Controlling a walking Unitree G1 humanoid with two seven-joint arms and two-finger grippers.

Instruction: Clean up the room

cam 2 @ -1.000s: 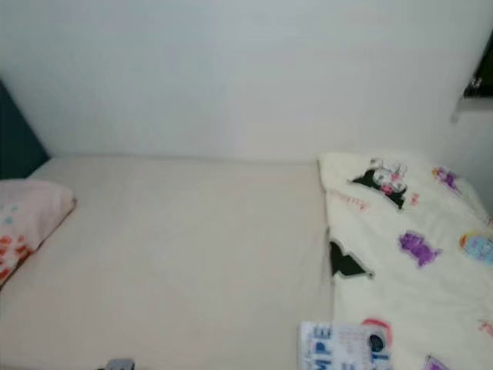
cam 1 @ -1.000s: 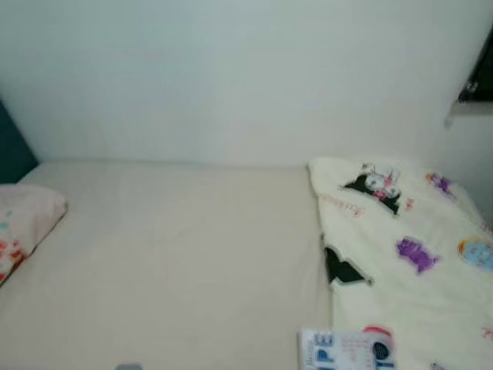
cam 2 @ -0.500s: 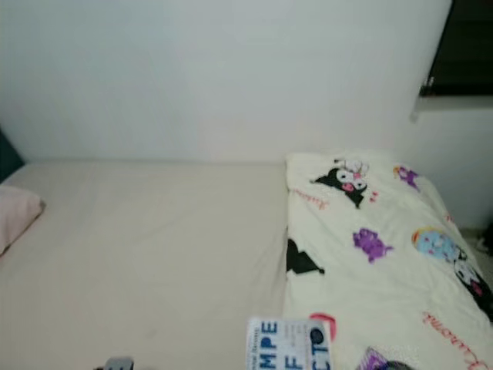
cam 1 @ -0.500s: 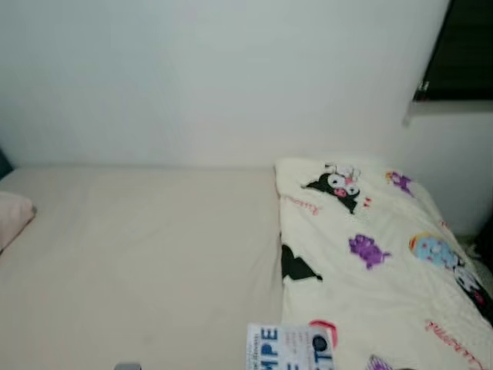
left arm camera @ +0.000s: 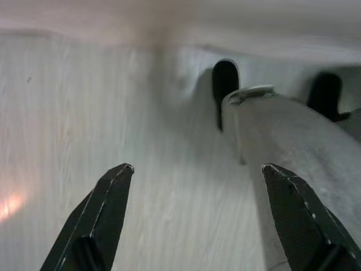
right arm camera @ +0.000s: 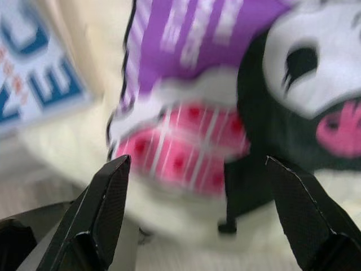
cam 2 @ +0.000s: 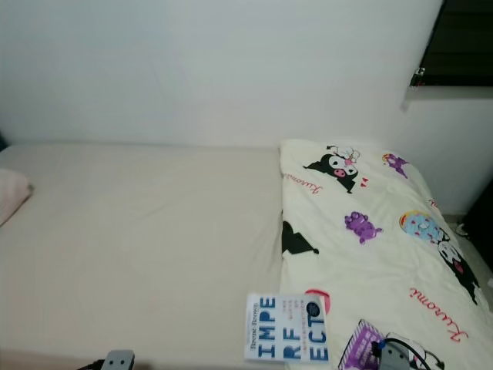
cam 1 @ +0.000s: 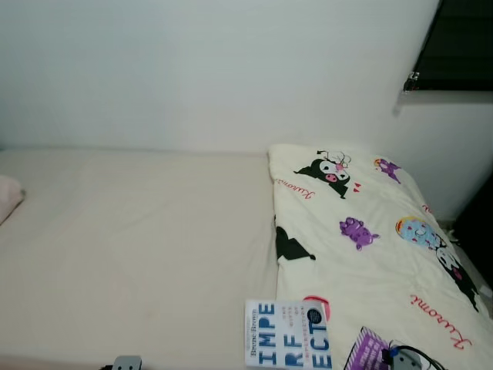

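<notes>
Head views: bed [cam 1: 139, 254] w/ plain cream sheet, set against white wall [cam 1: 208, 69]. Cream blanket [cam 1: 370, 254] w/ cartoon prints spread over bed's right part, edge running front to back roughly mid-bed. Book [cam 2: 286, 338], white cover w/ big blue letters, flat at bed's front edge, lying partly on sheet, partly on blanket edge. Pink pillow [cam 2: 11, 193] corner at far left of bed. Dark window [cam 1: 458, 42] upper right, sill beneath. Dark gap btwn blanket's right side and wall.

Low in right eye view: grey top of left arm [cam 2: 115, 360] at bottom left, in front of bed edge; grey part of right arm w/ black cable [cam 2: 397, 356] at bottom right, over blanket's purple print, just right of book.

Left wrist view adds: left hand [left arm camera: 197, 175] spread wide, nothing btwn fingers, over pale wood-grain floor [left arm camera: 84, 113]; pale grey rounded part [left arm camera: 282, 147] near one finger, dark slots behind, identity unclear.

Right wrist view adds (blurred): right hand [right arm camera: 197, 169] spread wide, empty, close above blanket's purple-and-pink checked print [right arm camera: 180, 141] and black-and-white cartoon face [right arm camera: 304, 73]; book's blue-lettered corner off to one side. Contact w/ blanket: cannot tell.
</notes>
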